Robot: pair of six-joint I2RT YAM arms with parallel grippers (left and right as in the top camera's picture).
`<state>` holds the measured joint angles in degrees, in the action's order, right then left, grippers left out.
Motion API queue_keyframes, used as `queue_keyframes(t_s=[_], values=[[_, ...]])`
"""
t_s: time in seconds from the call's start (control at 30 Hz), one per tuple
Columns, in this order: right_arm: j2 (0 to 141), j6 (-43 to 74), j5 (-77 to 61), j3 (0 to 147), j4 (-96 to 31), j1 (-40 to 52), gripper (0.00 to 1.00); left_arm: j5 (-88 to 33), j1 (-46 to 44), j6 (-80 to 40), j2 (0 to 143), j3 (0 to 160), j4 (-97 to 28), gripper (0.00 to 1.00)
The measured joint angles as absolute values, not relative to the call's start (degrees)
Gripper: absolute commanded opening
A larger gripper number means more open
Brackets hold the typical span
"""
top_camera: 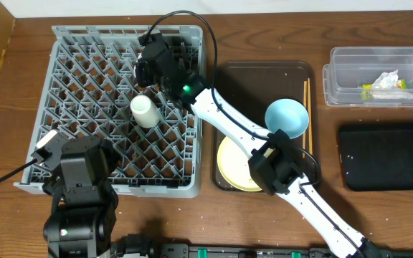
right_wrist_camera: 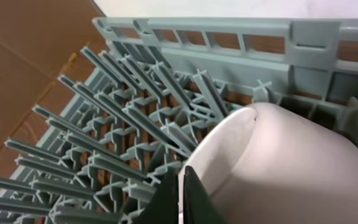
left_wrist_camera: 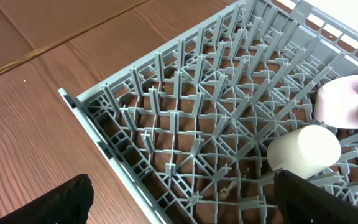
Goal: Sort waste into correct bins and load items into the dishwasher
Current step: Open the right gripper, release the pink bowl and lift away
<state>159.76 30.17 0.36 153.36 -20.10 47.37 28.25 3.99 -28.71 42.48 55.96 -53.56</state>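
left gripper point(left_wrist_camera: 180, 193) hung over the near left corner of the grey dish rack point(top_camera: 84, 86), its two dark fingers well apart with nothing between them. the rack sat on the left side of the wooden table point(top_camera: 264, 36). the small white cup point(top_camera: 143, 111) lay on its side among the pegs near the rack's middle. the right arm reached in across the rack's far right part, and the right gripper point(right_wrist_camera: 180, 186) had its fingers pinched together on the rim of the white bowl point(right_wrist_camera: 291, 168). the bowl was tilted against the pegs by the rack's back wall, and the gripper hid it in the overhead view. just right of the rack was the dark-brown tray point(top_camera: 257, 79). in it lay the pale-yellow plate point(top_camera: 231, 168) at the near end and the light-blue saucer point(top_camera: 287, 118) toward the right. the right arm's white link and black elbow crossed over the tray, covering the plate's right side and the saucer's near edge. the wooden chopsticks point(top_camera: 307, 100) lay along the tray's right edge. far right, the clear tub point(top_camera: 346, 57) held the green-yellow wrapper point(top_camera: 368, 91) and the crumpled white tissue point(top_camera: 387, 80). the black tub point(top_camera: 389, 158) sat just in front of it; i couldn't tell what was inside.
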Motion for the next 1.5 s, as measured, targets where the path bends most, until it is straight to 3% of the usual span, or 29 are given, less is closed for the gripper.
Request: queue_keyframes(t_s=[0.2, 0.5, 0.83, 1.07, 1.5], values=[[158.12, 30.15, 0.95, 153.82, -26.22, 46.96, 0.02, 28.25, 3.99, -28.71, 42.48, 55.96, -53.56, 0.94], [153.42, 29.54, 13.04, 153.77, -37.93, 43.72, 0.03, 28.25, 3.99, -28.71, 42.48, 55.96, -53.56, 0.94], [152.94, 27.11, -2.00, 153.58, -19.70, 44.07, 0.04, 28.25, 3.99, -28.71, 42.48, 55.96, -53.54, 0.94], [153.75, 26.85, -3.44, 153.58, -12.95, 47.07, 0.07, 28.25, 3.99, -28.71, 42.48, 55.96, -53.54, 0.94], [159.04, 25.96, -3.01, 153.67, -22.39, 45.39, 0.05, 28.25, 3.99, -28.71, 42.50, 55.96, -53.54, 0.94]])
